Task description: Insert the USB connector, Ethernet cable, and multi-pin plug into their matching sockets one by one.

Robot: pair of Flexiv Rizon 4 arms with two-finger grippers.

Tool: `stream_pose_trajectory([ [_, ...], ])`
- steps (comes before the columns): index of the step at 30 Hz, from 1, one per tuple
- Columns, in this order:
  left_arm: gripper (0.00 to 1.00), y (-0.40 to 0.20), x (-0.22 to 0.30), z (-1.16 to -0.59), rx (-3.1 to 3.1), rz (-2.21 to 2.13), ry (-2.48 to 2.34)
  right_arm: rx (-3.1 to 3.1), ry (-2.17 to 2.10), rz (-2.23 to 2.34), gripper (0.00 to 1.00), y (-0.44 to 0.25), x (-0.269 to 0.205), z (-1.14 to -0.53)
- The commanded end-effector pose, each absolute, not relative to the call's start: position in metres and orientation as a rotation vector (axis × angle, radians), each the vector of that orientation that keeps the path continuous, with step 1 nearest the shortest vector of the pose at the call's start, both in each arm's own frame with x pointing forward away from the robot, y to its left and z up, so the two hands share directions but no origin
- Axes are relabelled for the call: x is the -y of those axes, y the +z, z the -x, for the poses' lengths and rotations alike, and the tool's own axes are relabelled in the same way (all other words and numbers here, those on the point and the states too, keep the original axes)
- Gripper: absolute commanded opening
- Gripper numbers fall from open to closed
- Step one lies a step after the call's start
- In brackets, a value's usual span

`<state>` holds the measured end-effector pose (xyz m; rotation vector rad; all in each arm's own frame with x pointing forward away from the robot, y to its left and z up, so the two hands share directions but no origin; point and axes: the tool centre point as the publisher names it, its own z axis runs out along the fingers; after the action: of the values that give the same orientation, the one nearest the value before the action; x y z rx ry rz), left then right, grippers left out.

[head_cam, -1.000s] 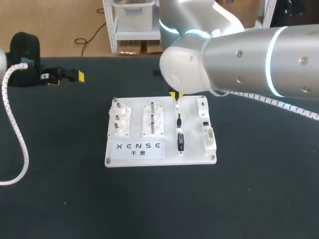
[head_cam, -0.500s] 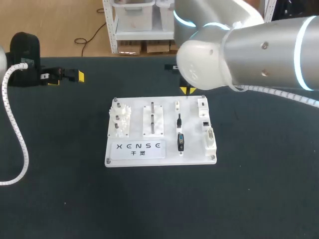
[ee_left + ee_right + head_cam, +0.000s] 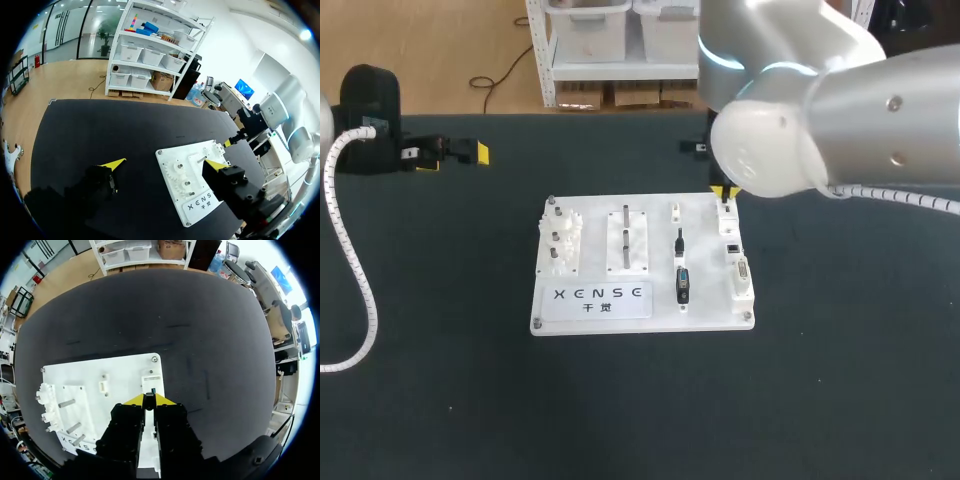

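Observation:
The white board (image 3: 590,300) lies mid-table. Its middle column holds a small white holder (image 3: 675,211), the black Ethernet cable (image 3: 679,241) and the dark multi-pin plug (image 3: 682,285). White socket blocks (image 3: 740,275) line its right edge. My right gripper (image 3: 725,190) hangs just over the far socket block (image 3: 727,211). In the right wrist view the right gripper (image 3: 149,399) is shut on a small dark USB connector (image 3: 153,390), whose tip shows between the yellow tips, right above that socket block (image 3: 151,377). My left gripper (image 3: 455,157) rests at the far left, open and empty (image 3: 165,164).
Gear-like white posts (image 3: 560,240) and three metal pegs (image 3: 627,238) stand on the board's left half. A white spiral-wrapped cable (image 3: 355,270) of my left arm curves across the left part of the dark table.
My right gripper has moved right, from over the small white holder in the middle column to above the far socket block at the board's right edge. The left arm stayed still.

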<state>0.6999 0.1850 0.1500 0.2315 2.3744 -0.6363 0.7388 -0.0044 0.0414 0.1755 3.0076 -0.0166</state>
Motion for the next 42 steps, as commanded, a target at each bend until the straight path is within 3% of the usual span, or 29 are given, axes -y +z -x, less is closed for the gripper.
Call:
stream_pose_trajectory([
  [1, 1.0, 0.15, -0.185, -0.6999, -2.374, -0.232, -0.636, -2.988, -0.025, -0.179, 0.0, 0.0396, 0.0081, -0.7352],
  [42, 1.0, 0.15, -0.185, -0.6999, -2.374, -0.232, -0.636, -2.994, -0.028, -0.164, 0.0, 0.0309, 0.0066, -0.7406],
])
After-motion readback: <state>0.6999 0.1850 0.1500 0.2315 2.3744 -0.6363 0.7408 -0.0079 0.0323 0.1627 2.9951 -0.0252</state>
